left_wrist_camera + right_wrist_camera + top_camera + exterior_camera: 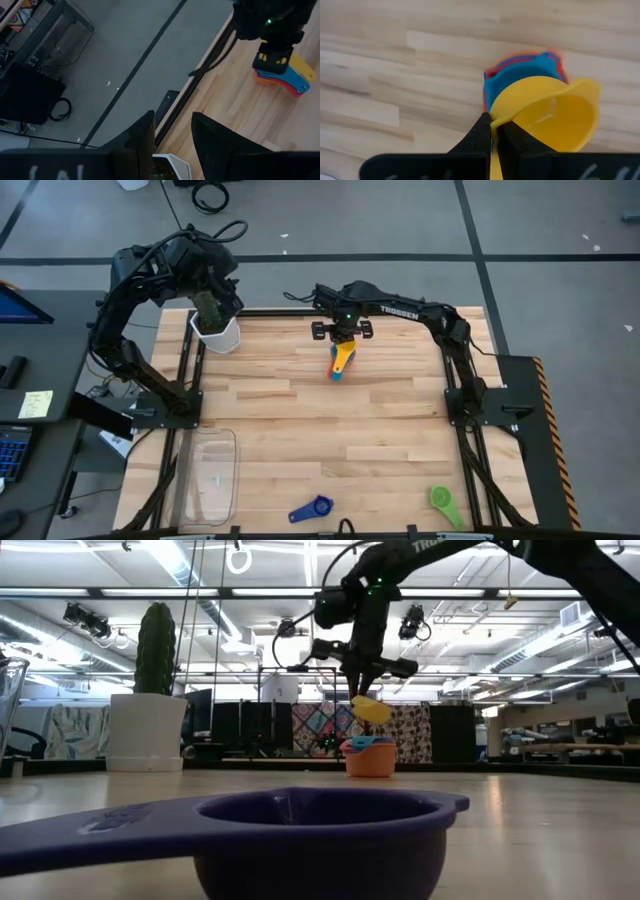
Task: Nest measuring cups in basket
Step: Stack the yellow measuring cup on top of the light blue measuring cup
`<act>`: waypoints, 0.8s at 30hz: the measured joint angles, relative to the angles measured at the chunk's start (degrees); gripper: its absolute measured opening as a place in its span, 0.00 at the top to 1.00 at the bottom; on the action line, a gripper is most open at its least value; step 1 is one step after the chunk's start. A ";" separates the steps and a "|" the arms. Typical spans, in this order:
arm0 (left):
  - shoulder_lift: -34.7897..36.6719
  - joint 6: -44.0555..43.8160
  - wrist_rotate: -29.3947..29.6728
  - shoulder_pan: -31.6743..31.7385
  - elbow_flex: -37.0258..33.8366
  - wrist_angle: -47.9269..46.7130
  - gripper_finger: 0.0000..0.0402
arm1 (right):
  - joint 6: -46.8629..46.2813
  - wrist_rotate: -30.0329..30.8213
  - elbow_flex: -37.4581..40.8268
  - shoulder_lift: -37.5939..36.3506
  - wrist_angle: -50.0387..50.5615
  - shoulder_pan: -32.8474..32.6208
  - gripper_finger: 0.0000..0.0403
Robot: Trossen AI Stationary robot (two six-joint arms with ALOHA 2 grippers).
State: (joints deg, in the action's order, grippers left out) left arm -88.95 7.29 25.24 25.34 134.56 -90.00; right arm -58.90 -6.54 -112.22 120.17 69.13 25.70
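My right gripper (pixel 345 340) hangs over the far middle of the table, shut on the yellow measuring cup (pixel 555 117). Just below it the blue cup (pixel 520 80) sits nested in an orange-red cup (pixel 370 760) that stands on the wood. The dark blue cup (pixel 312 509) and the green cup (pixel 445 504) lie near the near edge. The clear basket (pixel 210 475) rests flat at the near left. My left gripper (pixel 172 135) is open above the white pot (pixel 222 335) at the far left. My right gripper pinches the yellow cup between its two fingers at the rim edge (pixel 496 119), where a yellow strip runs back between the fingertips (pixel 482 127). The fingers point down from above. The cup (pixel 370 710) hangs tilted, lifted clear just above the nested stack.
A white pot holding a green cactus-like object (pixel 212 308) stands at the far left corner under the left arm. Bare wood lies between the stack and the near cups. Dark frame posts (pixel 465 405) flank both table sides.
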 joint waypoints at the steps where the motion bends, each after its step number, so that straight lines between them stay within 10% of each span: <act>1: 0.00 0.00 0.01 0.00 0.00 0.00 0.66 | 0.06 0.22 -0.08 0.07 -0.19 0.27 0.96; 24: 0.00 -0.13 -0.01 0.00 0.00 -0.02 0.66 | 8.32 -4.97 0.00 4.54 -3.12 2.04 0.85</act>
State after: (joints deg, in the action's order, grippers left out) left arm -88.95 7.16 25.23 25.34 134.56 -90.02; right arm -50.58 -11.51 -112.22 124.70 66.00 27.74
